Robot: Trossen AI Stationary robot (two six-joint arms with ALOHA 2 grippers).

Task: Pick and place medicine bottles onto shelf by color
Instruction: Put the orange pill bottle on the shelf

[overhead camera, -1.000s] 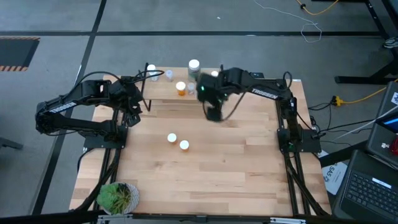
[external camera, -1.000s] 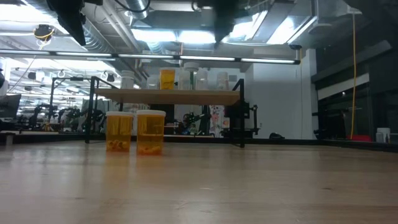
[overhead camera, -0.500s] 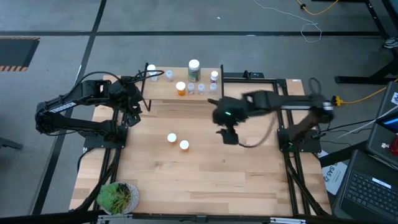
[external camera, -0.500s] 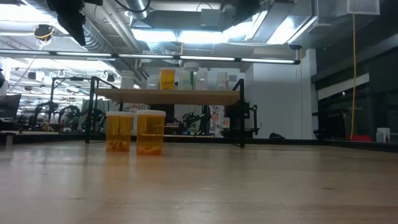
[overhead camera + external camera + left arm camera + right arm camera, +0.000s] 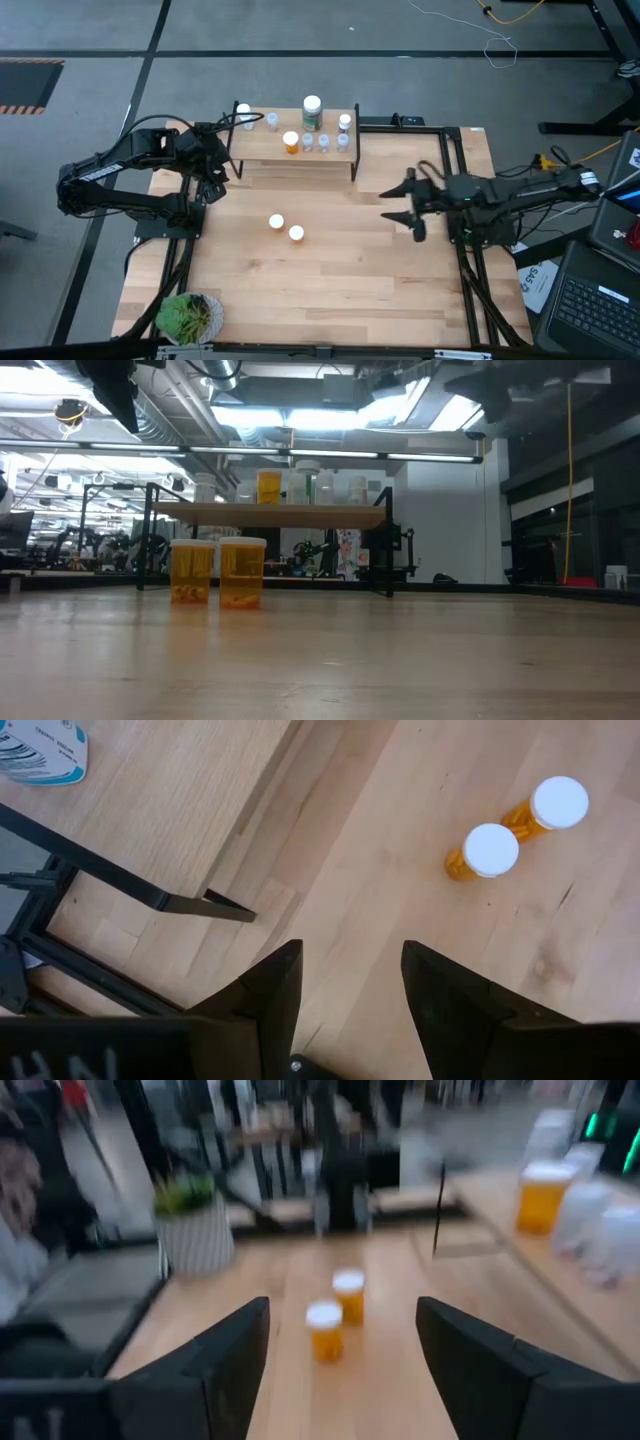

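Two orange bottles with white caps stand upright on the tabletop; they also show in the low view. The light-wood shelf on black legs stands at the far edge. It carries one orange bottle, a larger greenish bottle and several small clear ones. My left gripper is open and empty, in the air by the shelf's left end. My right gripper is open and empty over the table's right part, pointing toward the two orange bottles.
A green potted plant stands at the table's near left corner. The shelf's black legs stand close to my left gripper. Bare tabletop lies between the two orange bottles and the near edge.
My right gripper has drawn back from the shelf's right end, going toward the table's right and near edges. It has turned level, pointing toward the table's left. The bottles on the shelf's right end now show uncovered.
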